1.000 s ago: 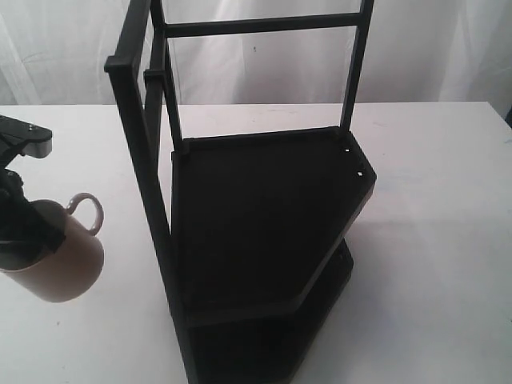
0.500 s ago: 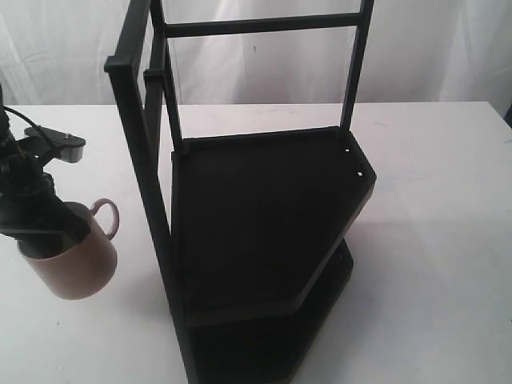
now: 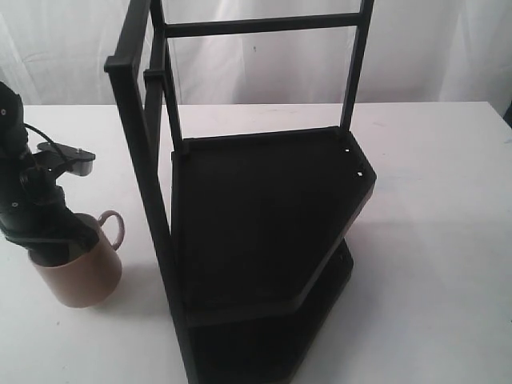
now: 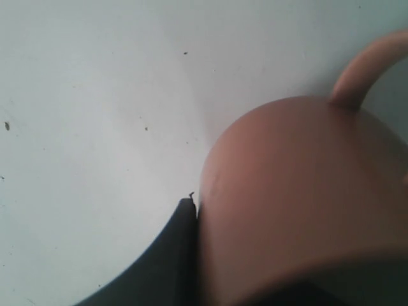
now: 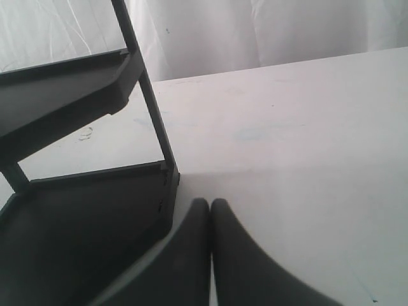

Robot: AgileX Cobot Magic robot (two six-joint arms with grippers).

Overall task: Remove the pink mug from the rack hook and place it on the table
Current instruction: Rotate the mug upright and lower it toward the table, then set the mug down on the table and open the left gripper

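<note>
The pink mug (image 3: 80,276) stands upright left of the rack, its loop handle (image 3: 114,229) pointing toward the rack. Its base is at or just above the white table (image 3: 432,200); I cannot tell if it touches. My left gripper (image 3: 50,238) is shut on the mug's rim from above. In the left wrist view the pink mug (image 4: 299,197) fills the right half of the frame with one dark finger (image 4: 172,255) pressed against its outer wall. The rack hook (image 3: 150,74) is bare. My right gripper (image 5: 210,207) is shut on nothing, beside the rack's lower shelf.
The tall black two-shelf rack (image 3: 264,232) fills the middle of the table, its near post (image 3: 140,160) close to the right of the mug. White curtain hangs behind. The rack's corner post (image 5: 153,121) stands just ahead of my right gripper.
My left arm has carried the mug down and slightly right toward the rack. The mug has gone from tilted to upright. The right gripper shows no change.
</note>
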